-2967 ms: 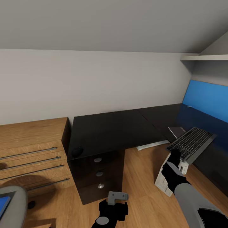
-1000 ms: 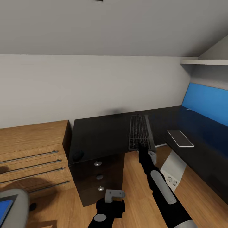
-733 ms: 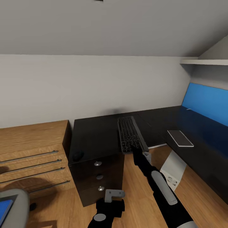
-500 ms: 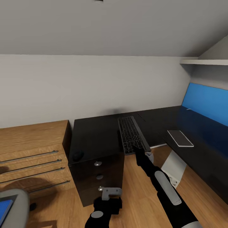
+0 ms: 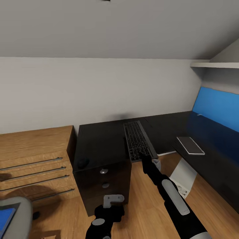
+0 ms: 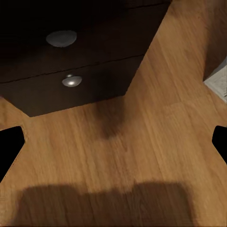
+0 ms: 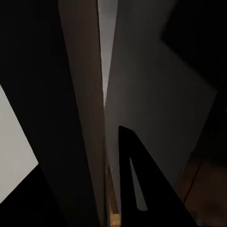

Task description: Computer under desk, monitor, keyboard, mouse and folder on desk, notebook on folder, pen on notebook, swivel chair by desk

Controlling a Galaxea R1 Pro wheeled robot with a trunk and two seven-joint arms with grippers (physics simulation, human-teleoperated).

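Keyboard (image 5: 138, 141) is held up in the air over the black desk (image 5: 99, 142), running lengthwise from its far end near the wall toward the desk's front edge, and our right gripper (image 5: 145, 156) is sitting at its near end, at about 6 o'clock from the keys, touching that short edge. We are seeing the dark fingers pressed against that end, clamping it. In the right wrist view we are looking at close dark and pale slabs too near to read. Our left gripper (image 5: 112, 200) is hanging low over the wooden floor (image 6: 142, 156) in front of the desk's drawer unit (image 5: 103, 186), with its fingertips (image 6: 10, 146) showing wide apart at the frame's sides and nothing between them. At 9 o'clock from the keyboard, near the desk's front left corner, a rounded dark mouse (image 5: 83, 162) is resting. The keyboard is a slim slab with rows of small dark keys; the desk is matte black, the drawers are carrying round metal knobs (image 6: 62, 38), and the floor is showing warm wood grain.
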